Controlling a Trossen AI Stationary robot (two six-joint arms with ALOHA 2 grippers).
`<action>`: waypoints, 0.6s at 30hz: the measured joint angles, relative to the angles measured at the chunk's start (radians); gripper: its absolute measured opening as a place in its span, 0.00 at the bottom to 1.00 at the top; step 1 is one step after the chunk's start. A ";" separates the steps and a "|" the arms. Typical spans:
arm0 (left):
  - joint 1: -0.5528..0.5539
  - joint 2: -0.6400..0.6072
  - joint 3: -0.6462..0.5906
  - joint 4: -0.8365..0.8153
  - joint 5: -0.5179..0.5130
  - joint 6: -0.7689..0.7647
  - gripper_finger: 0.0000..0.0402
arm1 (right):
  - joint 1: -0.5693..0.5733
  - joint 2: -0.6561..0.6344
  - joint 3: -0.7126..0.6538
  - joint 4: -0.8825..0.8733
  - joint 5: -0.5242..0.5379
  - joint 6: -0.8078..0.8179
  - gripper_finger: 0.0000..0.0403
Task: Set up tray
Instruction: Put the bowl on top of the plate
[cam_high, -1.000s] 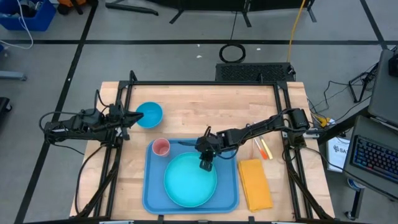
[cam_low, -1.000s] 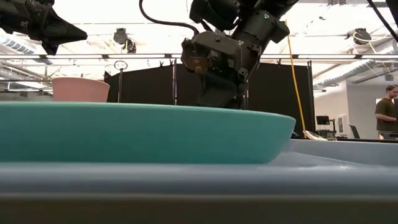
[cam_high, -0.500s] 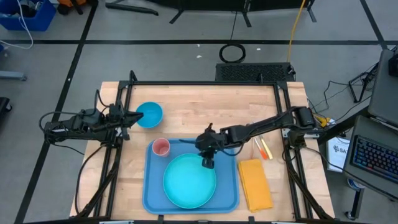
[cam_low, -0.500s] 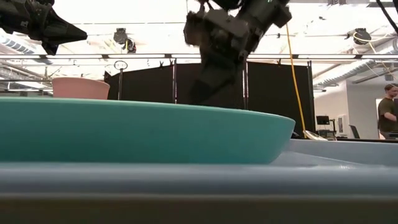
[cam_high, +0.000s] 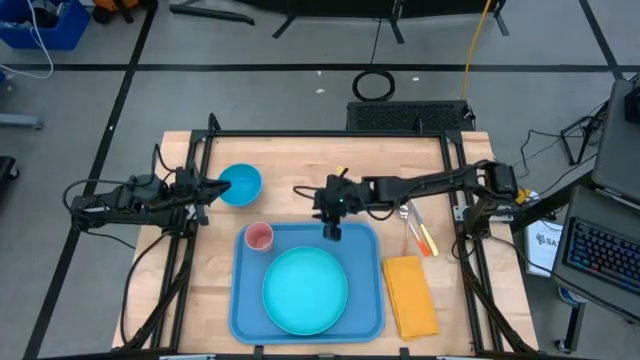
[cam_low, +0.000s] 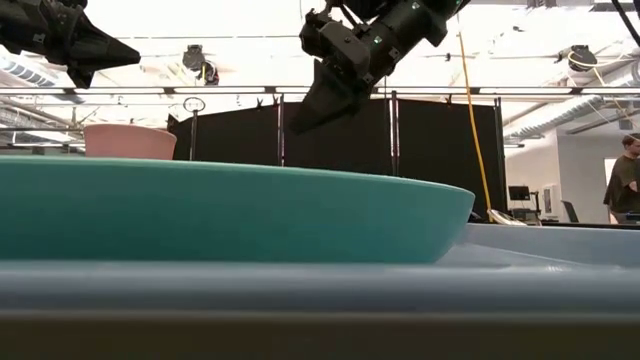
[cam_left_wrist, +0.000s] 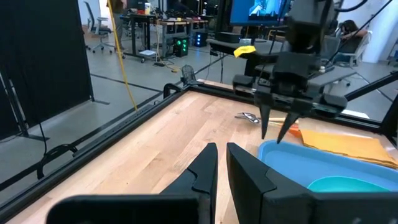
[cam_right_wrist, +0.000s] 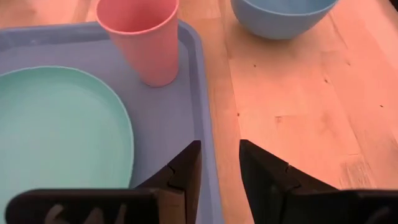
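The right end effector (cam_high: 333, 232) is hanging over the far rim of the blue tray (cam_high: 365, 300), its fingers spread a little and holding nothing. The tray is lying on the bench (cam_high: 330, 165), carrying a cyan plate (cam_high: 305, 290) and a pink cup (cam_high: 259, 237). The left end effector (cam_high: 213, 187) is waiting by the blue bowl (cam_high: 241, 184), fingers nearly pressed together and empty

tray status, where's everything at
Right gripper empty, fingers apart, above tray's far rim. Left gripper waiting beside blue bowl. Tray holds cyan plate, pink cup. Nothing blocking.
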 joint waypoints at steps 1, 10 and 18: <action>0.000 0.000 0.000 0.000 0.000 0.000 0.09 | -0.001 -0.001 0.000 0.001 0.000 0.003 0.25; 0.000 0.000 0.000 0.000 0.000 0.001 0.09 | -0.005 -0.001 0.000 0.045 0.000 0.004 0.25; 0.000 0.000 0.000 0.000 0.000 0.010 0.09 | -0.035 -0.001 0.000 0.068 -0.081 -0.052 0.25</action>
